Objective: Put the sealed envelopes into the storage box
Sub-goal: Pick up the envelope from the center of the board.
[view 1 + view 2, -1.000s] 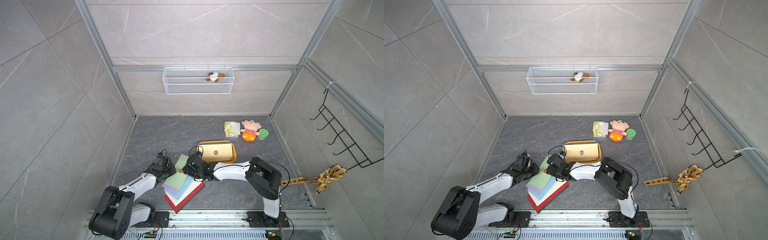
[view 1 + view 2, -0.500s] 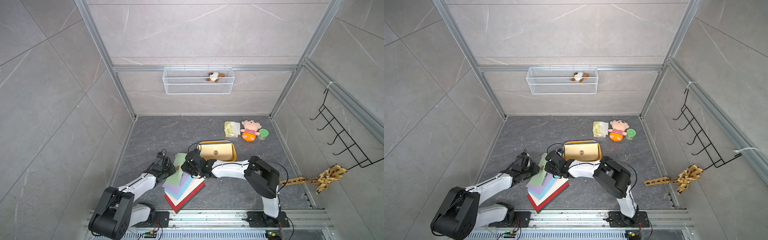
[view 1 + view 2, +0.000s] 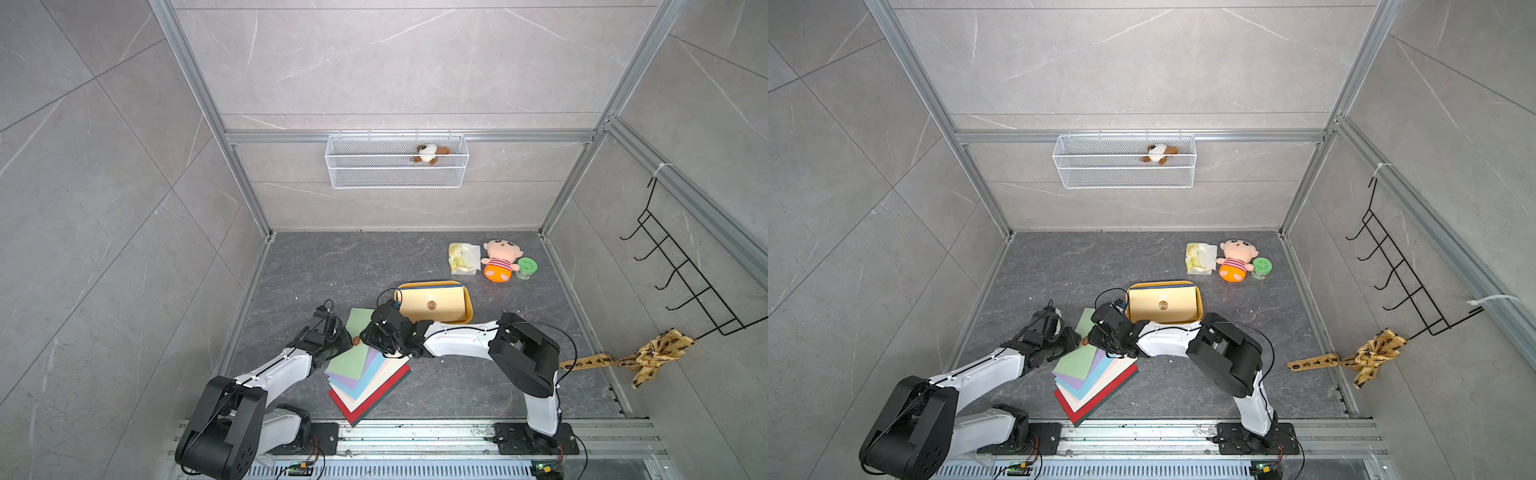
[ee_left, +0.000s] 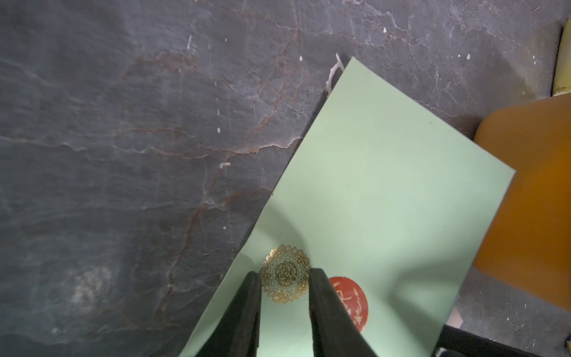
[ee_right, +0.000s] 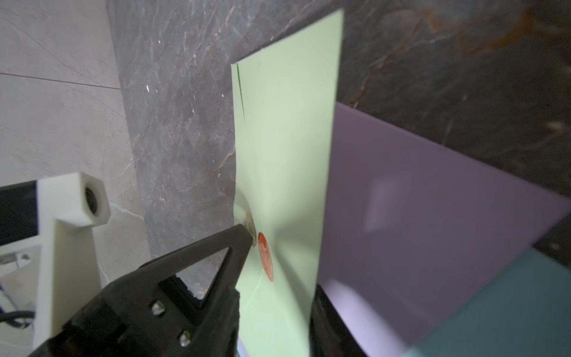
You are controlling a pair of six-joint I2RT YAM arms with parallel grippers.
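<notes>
Now the green envelope (image 3: 351, 361) is being picked: right gripper (image 5: 278, 256) jaws closing on it, left gripper (image 4: 285, 275) jaws parted astride its seal (image 4: 285, 273) — next, probably lift it to the box (image 3: 469, 307).

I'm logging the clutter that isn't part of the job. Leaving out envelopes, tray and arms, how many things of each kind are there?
wire basket: 1
plush toys: 2, the doll on the floor and the small plush in the basket
packet: 1
jar: 1
hook rack: 1
cloth: 1
Total: 7
</notes>
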